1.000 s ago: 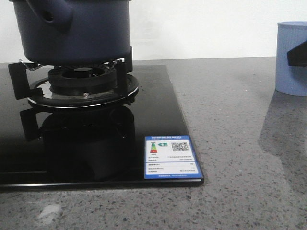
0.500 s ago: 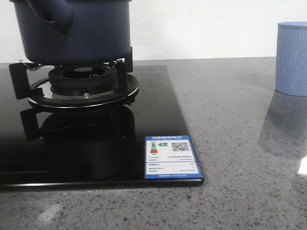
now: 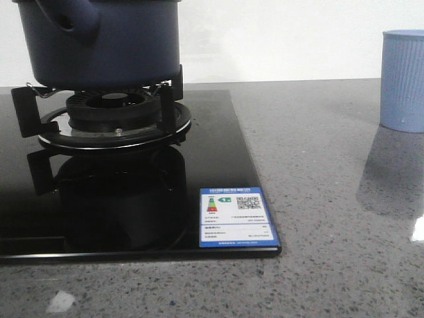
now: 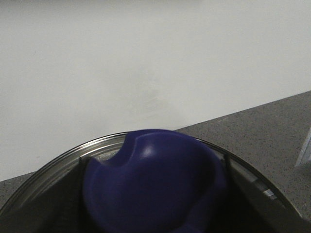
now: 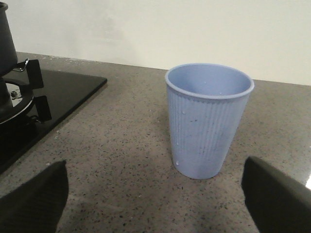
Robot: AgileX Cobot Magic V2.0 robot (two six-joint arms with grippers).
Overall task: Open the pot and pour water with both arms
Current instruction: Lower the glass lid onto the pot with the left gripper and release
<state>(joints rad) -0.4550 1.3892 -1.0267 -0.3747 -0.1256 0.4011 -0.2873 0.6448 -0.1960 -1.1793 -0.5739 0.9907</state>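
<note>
The dark navy pot point(image 3: 99, 46) stands on the burner grate point(image 3: 112, 122) at the far left, its handle stub point(image 3: 69, 16) toward me; its top is cut off by the front view. In the left wrist view, a blue lid knob point(image 4: 155, 170) with a steel lid rim point(image 4: 58, 158) fills the bottom. My left gripper point(image 4: 153, 208) is shut on that knob, dark fingers pressed to both sides. My right gripper point(image 5: 155, 204) is open low over the counter. The light blue ribbed cup point(image 5: 209, 121) stands upright just beyond its fingers point(image 5: 34, 199).
The black glass cooktop point(image 3: 218, 152) carries a blue label point(image 3: 236, 217) at its near right corner. The cup point(image 3: 404, 79) stands at the far right on the grey speckled counter point(image 3: 318, 199). A white wall runs behind. The pot's edge point(image 5: 5, 39) shows in the right wrist view.
A dark part of the right gripper that overlapped the cup at the front view's right edge earlier has left that view. Pot and cup have not moved.
</note>
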